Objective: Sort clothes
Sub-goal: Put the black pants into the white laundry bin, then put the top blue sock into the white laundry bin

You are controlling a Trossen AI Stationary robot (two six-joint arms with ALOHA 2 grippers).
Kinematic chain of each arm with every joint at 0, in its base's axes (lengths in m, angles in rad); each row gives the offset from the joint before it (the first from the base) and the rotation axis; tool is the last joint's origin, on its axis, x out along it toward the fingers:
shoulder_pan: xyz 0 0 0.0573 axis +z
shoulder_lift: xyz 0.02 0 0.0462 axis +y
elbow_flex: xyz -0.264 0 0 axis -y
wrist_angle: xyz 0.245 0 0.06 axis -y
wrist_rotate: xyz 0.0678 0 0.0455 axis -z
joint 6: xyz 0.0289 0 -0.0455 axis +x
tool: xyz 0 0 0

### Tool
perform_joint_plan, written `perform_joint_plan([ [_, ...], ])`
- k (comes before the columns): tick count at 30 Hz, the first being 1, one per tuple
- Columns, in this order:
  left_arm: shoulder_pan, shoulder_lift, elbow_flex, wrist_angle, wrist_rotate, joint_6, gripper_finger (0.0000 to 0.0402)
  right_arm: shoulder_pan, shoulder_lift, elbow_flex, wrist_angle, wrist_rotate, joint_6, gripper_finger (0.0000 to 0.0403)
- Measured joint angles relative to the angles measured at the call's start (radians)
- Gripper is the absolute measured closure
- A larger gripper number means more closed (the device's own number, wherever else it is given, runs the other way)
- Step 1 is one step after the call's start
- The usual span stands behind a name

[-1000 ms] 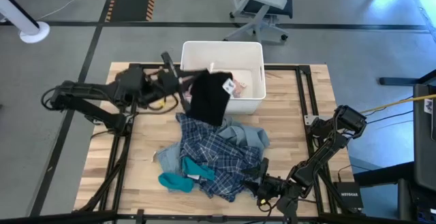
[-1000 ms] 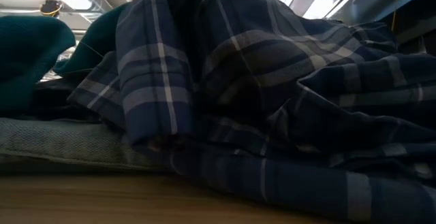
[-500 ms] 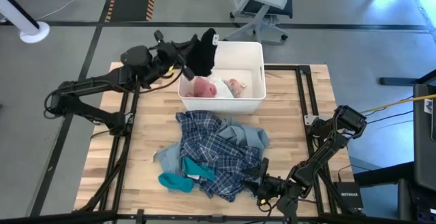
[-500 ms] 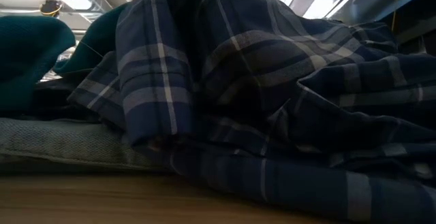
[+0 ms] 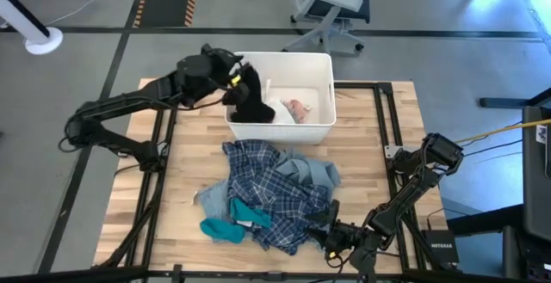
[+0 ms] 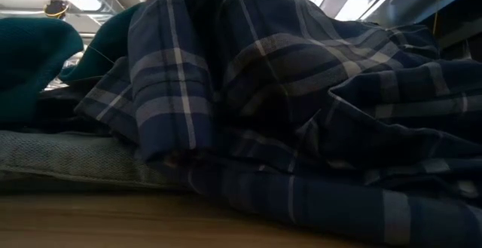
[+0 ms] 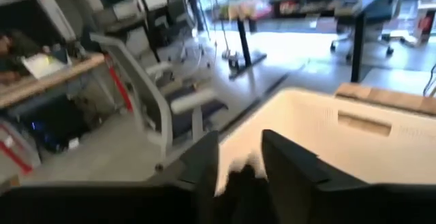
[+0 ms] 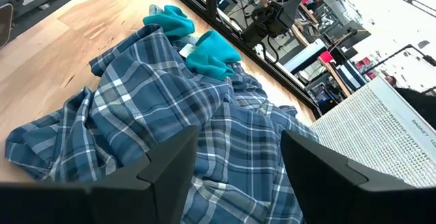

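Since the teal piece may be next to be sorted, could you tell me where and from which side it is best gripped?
I would pinch the teal garment at its bunched outer end, coming straight down from above. It lies at the pile's corner nearest the left arm's side, partly free on the bare table, while its other end lies on top of the plaid shirt. The right gripper rests open close by, beside the shirt.

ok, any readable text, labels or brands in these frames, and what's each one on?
"NETGEAR": on the black box past the table's near right corner, high view.
"BASKET T...": on the white perforated panel, cut off by the picture's edge, right wrist view.
Room signs in the left wrist view: too blurred to read.
The black garment in the left hand: no readable text.
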State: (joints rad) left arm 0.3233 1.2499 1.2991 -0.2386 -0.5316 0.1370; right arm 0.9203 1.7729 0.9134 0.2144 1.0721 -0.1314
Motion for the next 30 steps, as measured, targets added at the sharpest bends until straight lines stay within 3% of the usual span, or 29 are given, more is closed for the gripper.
perform_joint_plan([
  [5, 0.008, 0.02, 0.0, -0.087, 0.0, -0.063, 0.022, 0.0, 0.0, 0.0, 0.0, 0.0, 0.0, 0.0171],
  [10, 0.001, 0.022, 0.0, -0.125, 0.0, -0.055, 0.0188, 0.0, 0.0, 0.0, -0.001, 0.0, 0.006, 0.0171],
  [24, -0.002, 0.02, 0.0, -0.149, 0.0, -0.006, 0.0185, 0.0, 0.0, 0.0, -0.007, 0.011, 0.022, 0.0171],
  [30, -0.002, 0.02, 0.0, -0.149, 0.0, -0.007, 0.0187, 0.0, 0.0, 0.0, -0.002, 0.07, 0.022, 0.0171],
])
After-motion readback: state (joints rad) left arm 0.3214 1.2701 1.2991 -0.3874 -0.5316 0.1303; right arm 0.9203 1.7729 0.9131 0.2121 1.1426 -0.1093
